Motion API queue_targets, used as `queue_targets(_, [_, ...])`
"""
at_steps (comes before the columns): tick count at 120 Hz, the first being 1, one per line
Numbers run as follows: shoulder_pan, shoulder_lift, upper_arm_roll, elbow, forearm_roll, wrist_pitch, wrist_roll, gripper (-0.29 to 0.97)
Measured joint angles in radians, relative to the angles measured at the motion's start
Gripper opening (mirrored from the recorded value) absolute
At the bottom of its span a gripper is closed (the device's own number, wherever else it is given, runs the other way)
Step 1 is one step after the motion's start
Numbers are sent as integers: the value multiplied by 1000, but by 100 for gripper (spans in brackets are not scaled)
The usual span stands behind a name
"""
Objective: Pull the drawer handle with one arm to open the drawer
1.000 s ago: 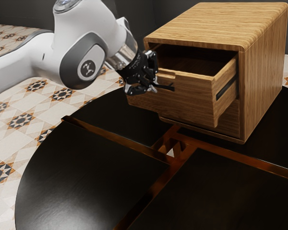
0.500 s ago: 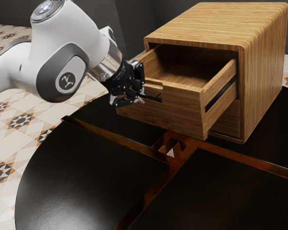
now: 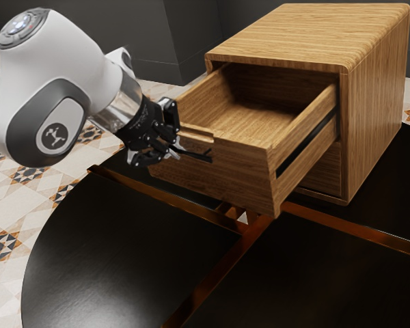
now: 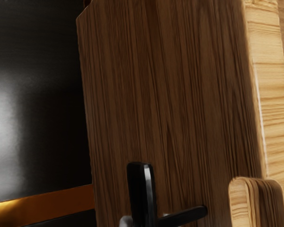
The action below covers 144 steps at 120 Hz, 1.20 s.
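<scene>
A wooden cabinet (image 3: pixel 369 82) stands on the dark table, and its upper drawer (image 3: pixel 239 164) is pulled well out toward the exterior view's left, showing its bare inside. A thin black handle (image 3: pixel 199 156) sticks out from the drawer front. My black gripper (image 3: pixel 172 145) is at the handle's end, shut on it. In the wrist view the drawer front (image 4: pixel 170 104) is very close, with the black handle (image 4: pixel 142 191) just under my hand.
The cabinet rests on a round black table (image 3: pixel 123 260) crossed by copper strips (image 3: pixel 225 263). A patterned tile floor (image 3: pixel 27 178) lies beyond the table on the exterior view's left. My white arm (image 3: pixel 48 89) comes in from the upper left.
My hand has drawn back toward the exterior view's left and a little lower, keeping hold of the handle. The drawer has slid much further out of the cabinet.
</scene>
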Motion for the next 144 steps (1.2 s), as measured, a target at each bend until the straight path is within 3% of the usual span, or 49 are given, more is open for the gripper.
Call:
queue_targets(63, [6,-102,-4,-93,6,-3,0,-9])
queue_targets(72, [5,-107,-4,-94,6,-1,1,-2])
queue_targets(96, [13,-132,-4,-102,2,21,8,36])
queue_targets(109, [22,-158,-9,-104,2,25,13,46])
queue_targets(121, [16,-195,-69,-94,4,17,14,54])
queue_targets(125, [6,-192,-91,-33,4,-1,14,56])
queue_targets(135, [-105,25,-116,515,14,-200,13,60])
queue_targets(144, [-261,94,-87,652,27,-344,4,63])
